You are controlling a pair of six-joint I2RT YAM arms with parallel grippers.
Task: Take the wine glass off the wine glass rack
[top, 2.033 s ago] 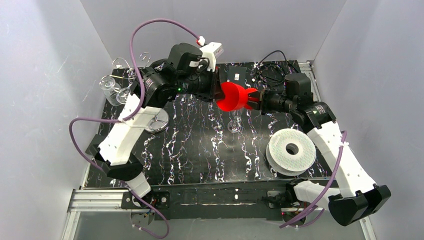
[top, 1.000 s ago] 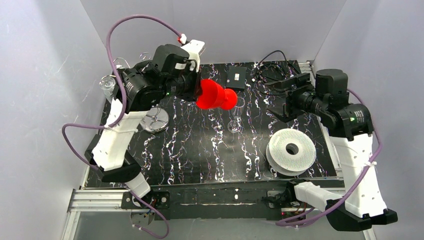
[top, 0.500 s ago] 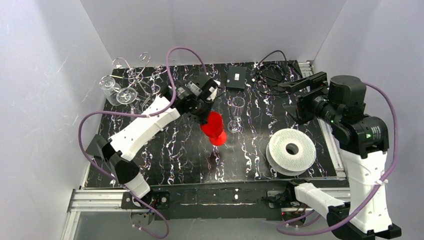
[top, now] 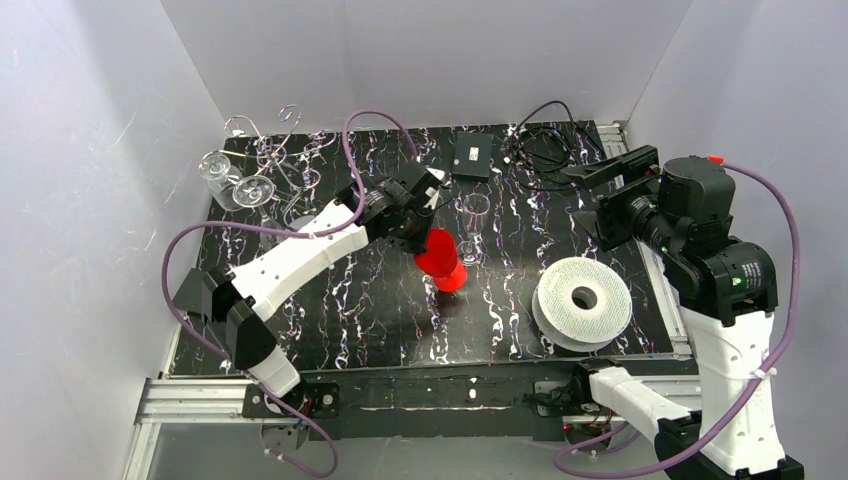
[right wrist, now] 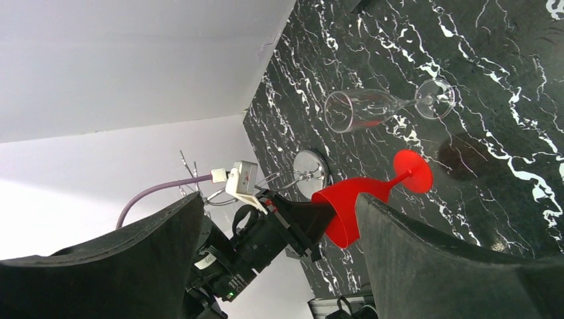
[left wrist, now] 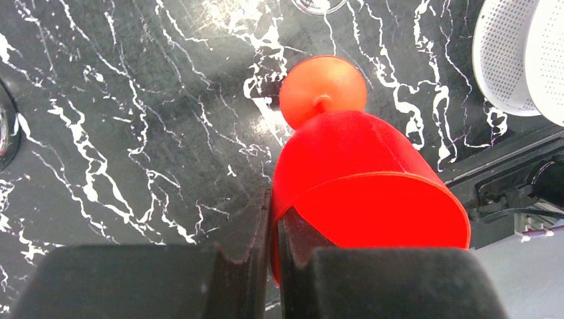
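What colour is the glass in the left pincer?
The wine glass is solid red; left wrist view best.

The left pincer (left wrist: 273, 214) hides the near rim of the red glass (left wrist: 359, 173) in its wrist view, where the white spool (left wrist: 520, 60) runs off the right edge. From above, the hooks on the rack (top: 268, 155) are too thin to trace.

Top overhead; left wrist close, downward; right wrist farther; share red glass (top: 437, 255).

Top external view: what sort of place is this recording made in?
Probably a lab test cell, not a home or bar: plain white walls box in a black marbled tabletop, two robot arms stand on an aluminium frame at its near edge, and loose cables lie at the back.
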